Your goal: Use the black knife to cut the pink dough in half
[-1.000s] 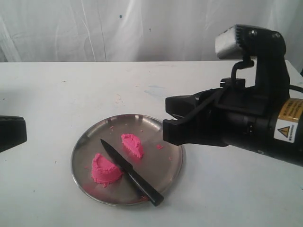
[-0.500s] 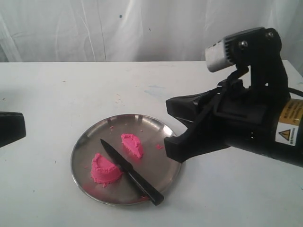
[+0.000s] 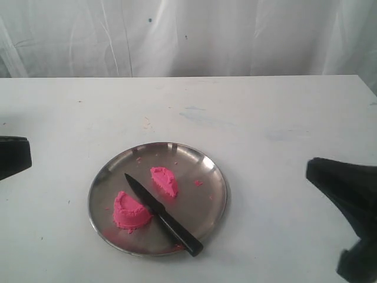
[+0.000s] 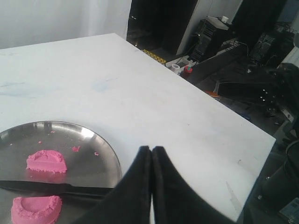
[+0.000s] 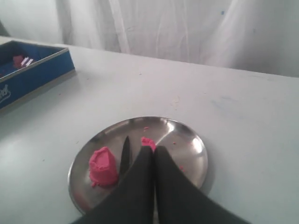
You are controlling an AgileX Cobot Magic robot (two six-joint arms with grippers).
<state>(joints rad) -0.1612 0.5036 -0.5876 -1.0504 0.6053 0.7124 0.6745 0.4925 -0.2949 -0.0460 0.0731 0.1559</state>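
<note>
The pink dough lies as two half-mounds on a round steel plate (image 3: 215, 177): one half (image 3: 164, 181) toward the back, the other (image 3: 131, 211) toward the front left. The black knife (image 3: 162, 215) rests flat between them, its handle over the plate's front rim. My left gripper (image 3: 23, 157) is at the left edge of the view, shut and empty, away from the plate. My right gripper (image 3: 313, 169) is low on the right, also shut and empty. In the right wrist view the right gripper (image 5: 154, 148) hides part of the rear half (image 5: 146, 142); the knife's blade (image 5: 125, 153) lies beside the other half (image 5: 103, 166).
A blue tray (image 5: 32, 74) holding small items stands far off to one side in the right wrist view. The table's edge (image 4: 219, 105) shows in the left wrist view, with dark equipment beyond. Tiny pink crumbs (image 3: 198, 183) dot the plate. A white curtain hangs behind.
My right arm has pulled back from beside the plate to the lower right, so only its gripper tip shows. The dough halves and the knife have not moved.
</note>
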